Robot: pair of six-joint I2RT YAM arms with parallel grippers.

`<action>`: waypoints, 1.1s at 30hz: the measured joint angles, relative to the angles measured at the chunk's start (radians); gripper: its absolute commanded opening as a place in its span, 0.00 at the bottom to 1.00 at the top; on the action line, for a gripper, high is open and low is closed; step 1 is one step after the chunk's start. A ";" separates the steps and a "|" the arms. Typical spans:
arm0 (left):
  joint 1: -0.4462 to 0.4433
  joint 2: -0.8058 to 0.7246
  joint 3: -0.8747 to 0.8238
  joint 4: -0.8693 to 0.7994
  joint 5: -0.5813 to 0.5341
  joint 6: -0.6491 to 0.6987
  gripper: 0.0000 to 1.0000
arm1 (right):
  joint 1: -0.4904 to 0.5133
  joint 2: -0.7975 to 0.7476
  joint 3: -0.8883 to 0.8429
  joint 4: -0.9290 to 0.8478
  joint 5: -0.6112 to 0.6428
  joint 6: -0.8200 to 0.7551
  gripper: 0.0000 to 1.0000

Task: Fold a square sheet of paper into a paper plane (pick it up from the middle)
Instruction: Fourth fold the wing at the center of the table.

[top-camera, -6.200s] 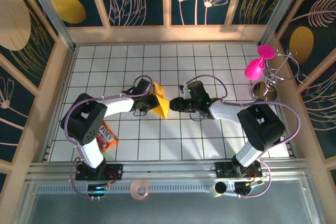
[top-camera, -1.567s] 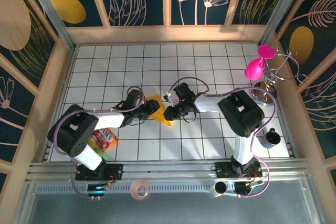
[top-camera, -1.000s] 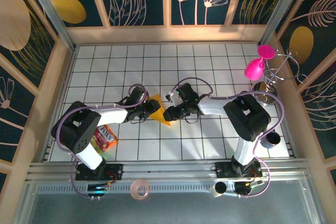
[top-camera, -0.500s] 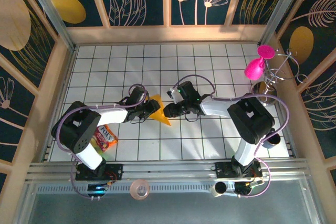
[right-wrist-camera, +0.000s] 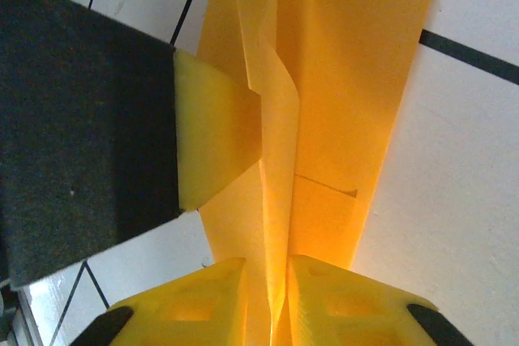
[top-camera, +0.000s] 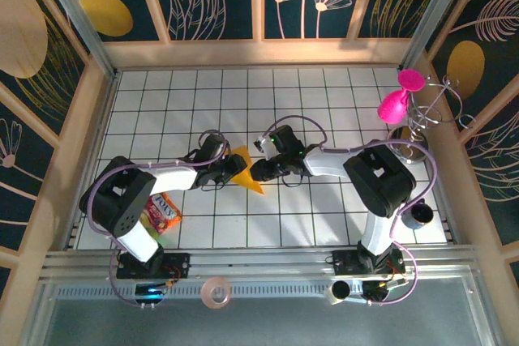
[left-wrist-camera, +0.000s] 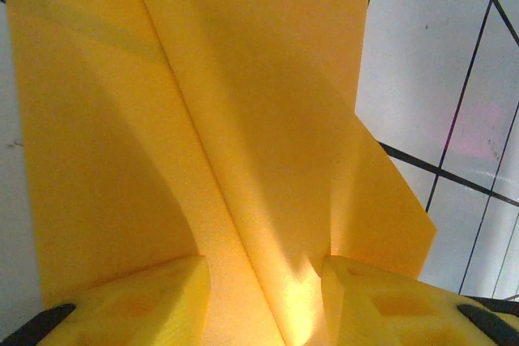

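On the table (top-camera: pixel 340 95), right claw (right-wrist-camera: pixel 268 271) is closing on the paper plane (right-wrist-camera: pixel 340 79); left claw (left-wrist-camera: pixel 261 266), spread, straddles it

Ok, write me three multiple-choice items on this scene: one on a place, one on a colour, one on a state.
1. Where does the snack packet lie?
A. at the near left of the tiled table
B. in the far right corner
C. on the far wall ledge

2. What colour is the balloon-like figure?
A. green
B. pink
C. white

3. How do the right fingers stand?
A. wide apart over bare tiles
B. closed on the snack packet
C. closing on a raised fold of the paper

Answers:
1 A: the top view shows it on the near-left tiles.
2 B: it is bright pink, at the right edge.
3 C: the right wrist view shows the fold between them, not yet squeezed.
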 measured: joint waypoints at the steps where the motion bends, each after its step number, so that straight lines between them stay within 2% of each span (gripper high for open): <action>1: 0.000 0.000 0.000 0.000 -0.001 0.000 0.41 | 0.001 0.003 0.001 0.000 -0.001 0.000 0.15; 6: -0.002 -0.010 -0.012 0.008 -0.013 -0.001 0.42 | 0.010 0.008 0.001 0.000 -0.002 -0.004 0.04; 14: -0.002 -0.212 -0.114 0.024 -0.109 -0.009 0.50 | 0.027 0.003 0.001 -0.007 0.055 -0.012 0.00; 17: -0.002 -0.262 -0.114 0.029 -0.132 -0.008 0.48 | 0.029 -0.021 0.001 -0.017 0.103 -0.016 0.00; 26: 0.012 -0.257 -0.114 0.019 -0.149 -0.008 0.46 | 0.102 -0.080 0.010 -0.084 0.298 -0.078 0.00; 33: 0.018 -0.249 -0.133 0.019 -0.142 -0.014 0.38 | 0.146 -0.059 0.029 -0.116 0.341 -0.089 0.00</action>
